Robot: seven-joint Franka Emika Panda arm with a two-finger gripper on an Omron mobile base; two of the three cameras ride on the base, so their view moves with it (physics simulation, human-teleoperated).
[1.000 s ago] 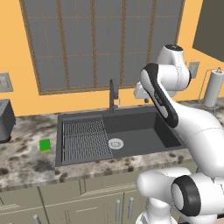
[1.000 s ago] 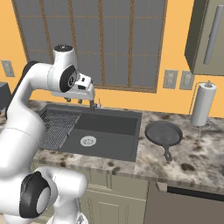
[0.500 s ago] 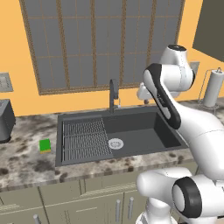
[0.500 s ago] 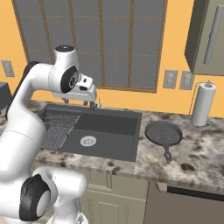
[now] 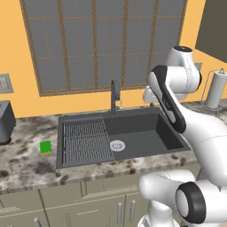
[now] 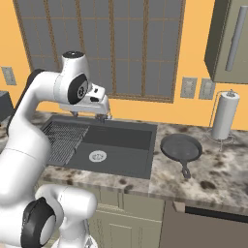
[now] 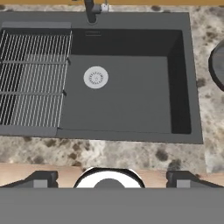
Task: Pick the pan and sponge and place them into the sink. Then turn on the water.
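Hand (image 7: 109,178) spread wider than before, pan (image 6: 181,147) (on counter) off to its right

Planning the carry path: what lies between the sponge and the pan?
The sink, with its rack and drain, seen in the left base view.

Free room and obstacles around the sink

The sink (image 7: 183,87) has its right half bare down to the floor, with just the flat drain (image 7: 96,77) there; its left half is covered by the grid rack (image 7: 33,78). The faucet (image 5: 115,96) stands upright at the sink's back edge, near the middle. Right of the sink, the pan (image 6: 180,147) lies on the counter with its handle pointing forward, and the paper towel roll (image 6: 225,116) stands farther right. Left of the sink, the sponge (image 5: 45,147) lies on otherwise open counter.
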